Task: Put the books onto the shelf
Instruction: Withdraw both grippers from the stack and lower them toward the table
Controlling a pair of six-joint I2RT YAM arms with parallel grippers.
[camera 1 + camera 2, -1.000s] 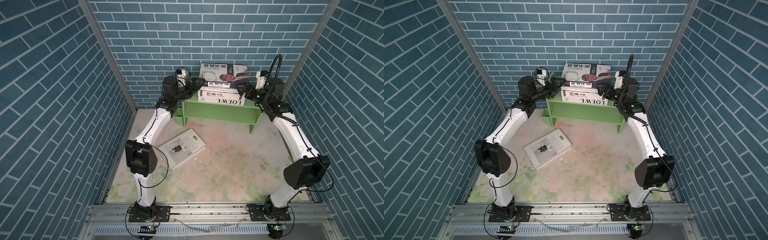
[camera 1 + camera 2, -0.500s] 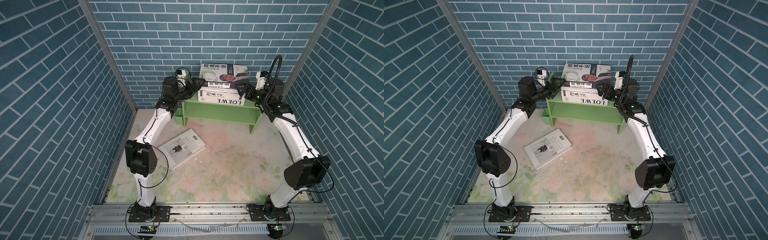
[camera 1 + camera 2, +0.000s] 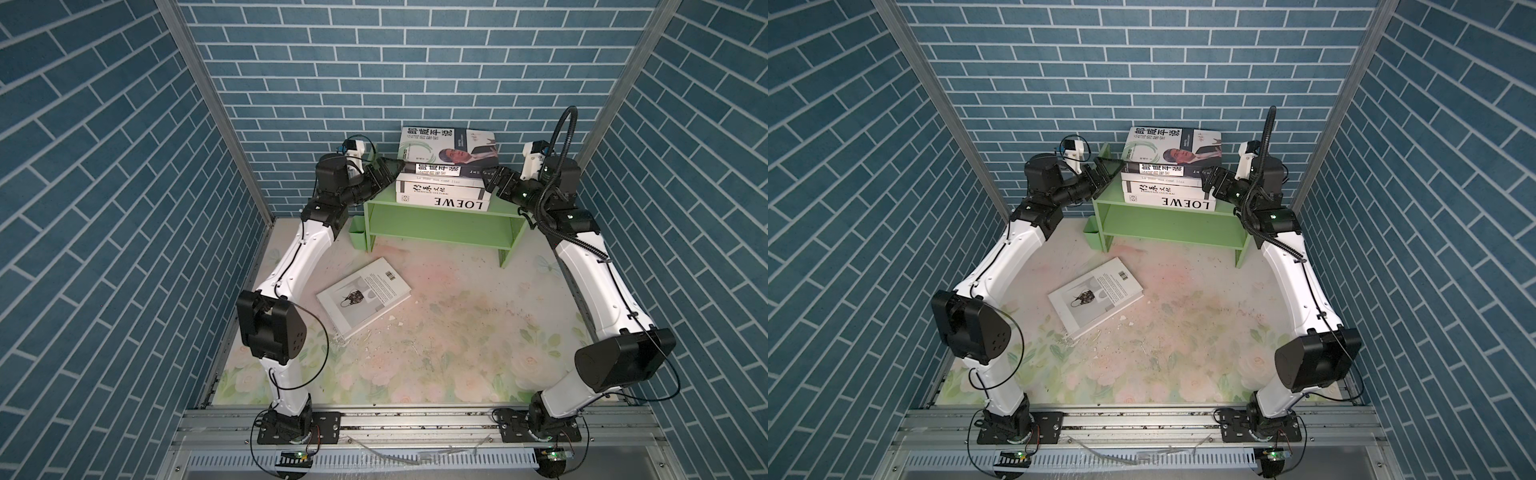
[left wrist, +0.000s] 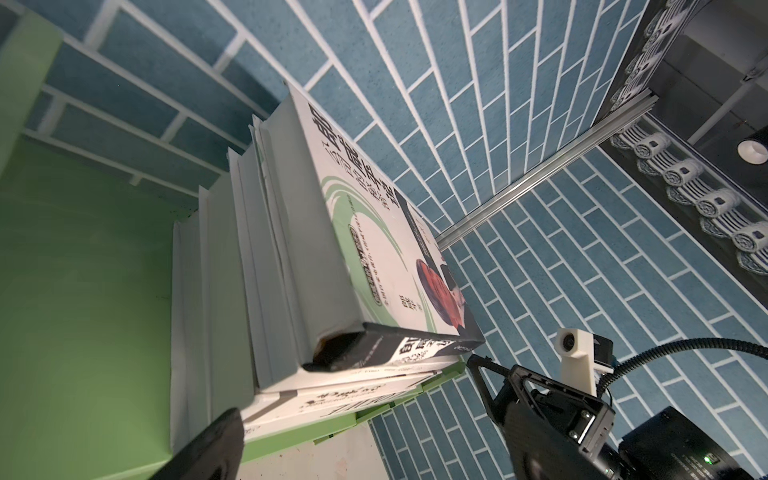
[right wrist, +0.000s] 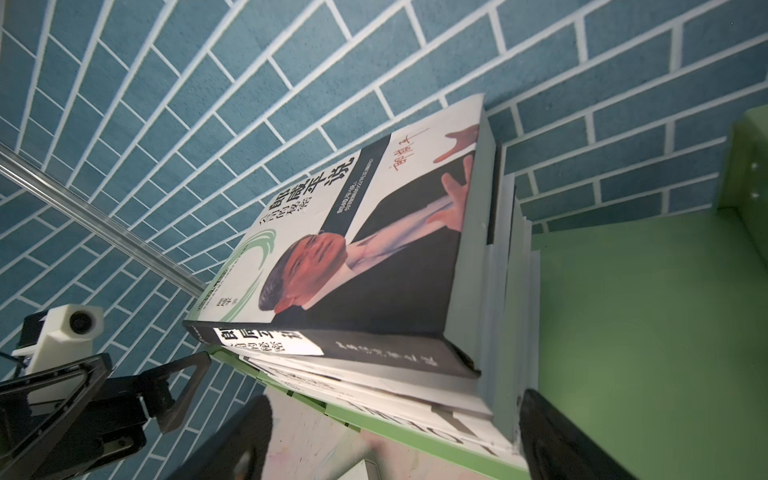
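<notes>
Several books lie stacked flat on top of the light green shelf (image 3: 436, 226). The one with the suited man's portrait (image 3: 449, 147) is uppermost and the LOEWE book (image 3: 442, 200) is at the bottom. One more white book (image 3: 363, 295) lies flat on the table in front, left of centre. My left gripper (image 3: 390, 168) is open at the stack's left end. In the left wrist view one finger (image 4: 208, 449) shows beside the books (image 4: 291, 249). My right gripper (image 3: 490, 176) is open at the stack's right end. Its fingers (image 5: 557, 440) straddle the shelf's front edge and grip nothing.
A small green cup (image 3: 356, 232) hangs on the shelf's left side. The shelf's lower tier (image 3: 440, 243) holds nothing. Blue brick walls close in on three sides, and the back wall stands right behind the stack. Small white scraps (image 3: 390, 328) litter the floral table (image 3: 457, 353).
Both grippers have eased slightly outward from the ends of the stack. The books and the shelf have not moved.
</notes>
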